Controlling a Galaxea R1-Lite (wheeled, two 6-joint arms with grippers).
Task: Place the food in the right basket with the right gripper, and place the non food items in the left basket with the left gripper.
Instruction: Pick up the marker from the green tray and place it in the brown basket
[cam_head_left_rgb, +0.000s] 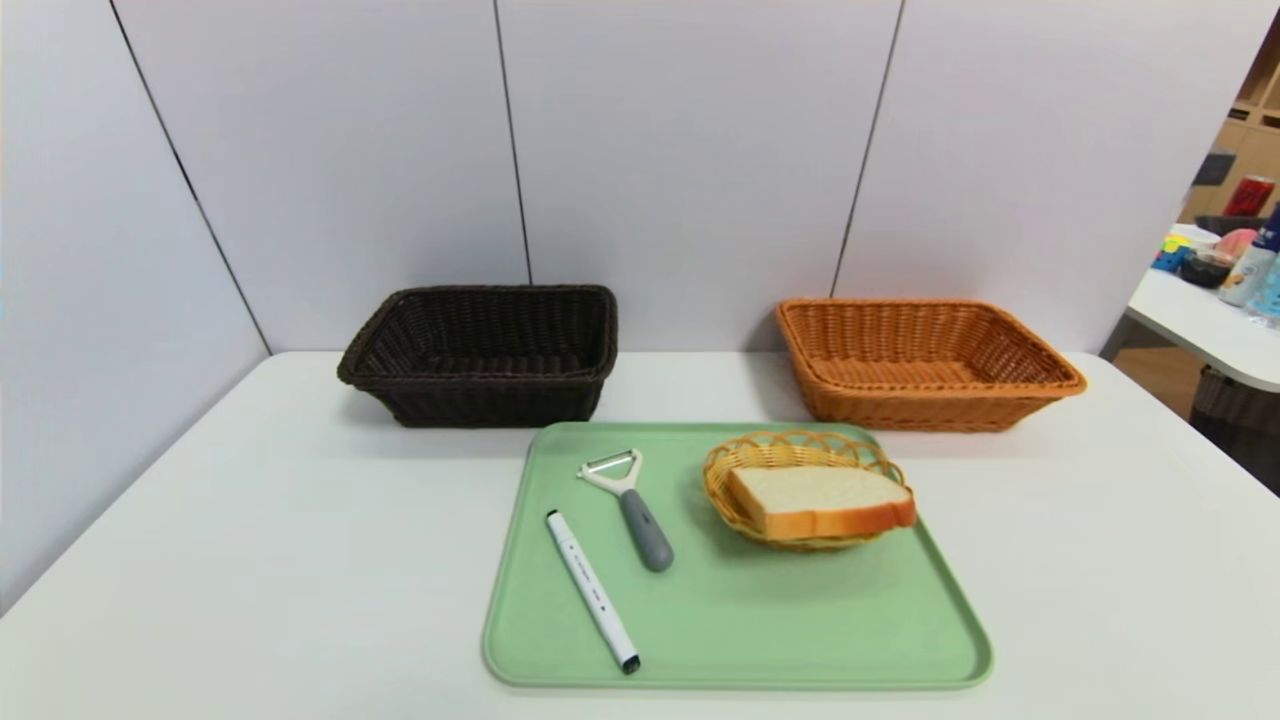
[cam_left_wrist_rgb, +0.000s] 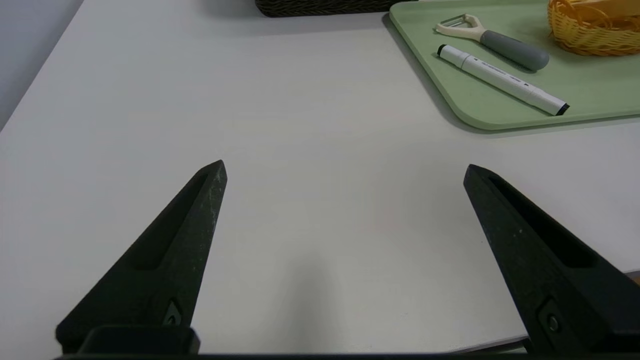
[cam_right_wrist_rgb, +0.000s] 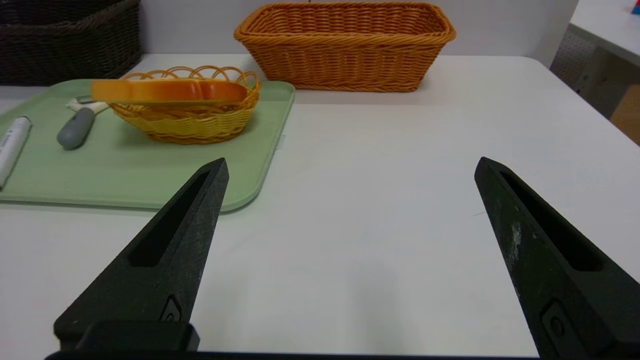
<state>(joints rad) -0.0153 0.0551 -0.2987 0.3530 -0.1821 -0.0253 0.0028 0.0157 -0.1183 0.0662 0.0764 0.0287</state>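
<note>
A white table (cam_head_left_rgb: 250, 560) carries a green tray (cam_head_left_rgb: 800, 630) near its front edge. On the tray sit 3 things: a marker (cam_head_left_rgb: 591, 590) with its black tip toward the near edge, a peeler (cam_head_left_rgb: 628, 505) just beside it with its grey handle pointing forward, and a small yellow basket (cam_head_left_rgb: 745, 460) holding 1 slice of bread (cam_head_left_rgb: 815, 498). The bread lies flat across the yellow basket's rim, crust edge facing the robot.

Behind the tray, against the wall, stand 2 big baskets well apart: the dark basket (cam_head_left_rgb: 485, 355) on the left and the orange basket (cam_head_left_rgb: 920, 362) on the right. Both look bare inside, though their near corners are hard to see.

The left gripper (cam_left_wrist_rgb: 345, 167) hangs over bare table to the left of the tray, its 2 fingers (cam_left_wrist_rgb: 175, 260) spread wide with nothing between them. The right gripper (cam_right_wrist_rgb: 350, 167) hangs over bare table right of the tray, fingers (cam_right_wrist_rgb: 165, 260) likewise spread wide and holding nothing.
</note>
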